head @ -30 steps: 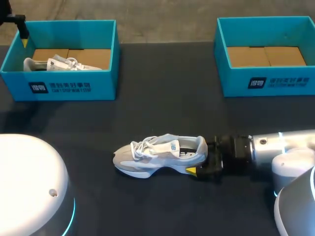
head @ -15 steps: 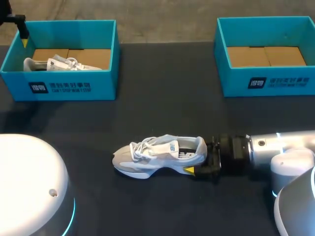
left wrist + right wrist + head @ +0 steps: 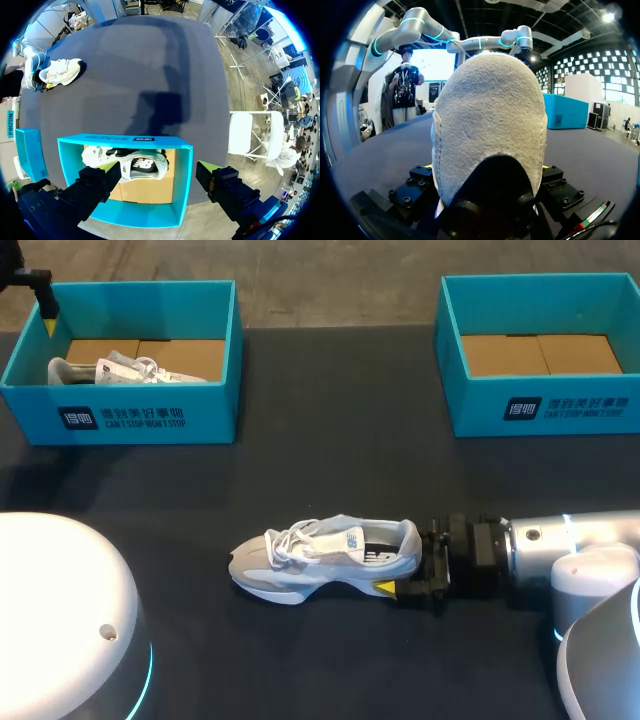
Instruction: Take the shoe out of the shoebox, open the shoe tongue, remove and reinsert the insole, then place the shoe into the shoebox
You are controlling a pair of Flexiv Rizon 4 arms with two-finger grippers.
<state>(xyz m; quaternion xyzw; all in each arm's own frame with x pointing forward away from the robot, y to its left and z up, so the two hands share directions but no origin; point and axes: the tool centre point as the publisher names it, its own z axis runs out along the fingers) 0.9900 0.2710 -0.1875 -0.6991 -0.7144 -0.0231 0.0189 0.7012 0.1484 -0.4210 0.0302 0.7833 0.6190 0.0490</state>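
The heel fills the middle of the right wrist view, but you get more from it: the table and a blue box show past the shoe, and dark finger blocks show low on either side of it. Your right gripper (image 3: 412, 562) pinches that heel from two sides. In the head view you see just its near yellow tip against the sole, the far finger lost behind the shoe.

The shoe sits on the table (image 3: 330, 460) near the front middle, toe toward your left side. It is well apart from both boxes, with open dark tabletop all round it. The right shoebox (image 3: 545, 405) stands at the far right, its outer end cut off by the view's edge, only cardboard showing inside. The left shoebox (image 3: 120, 420) stands at the far left and holds a second shoe (image 3: 110, 370), partly hidden by the box wall.

Your left gripper (image 3: 157, 170) hangs above that box, fingers spread wide, apart from the box and the second shoe. The head view catches only one of its fingers, at the box's far left corner.
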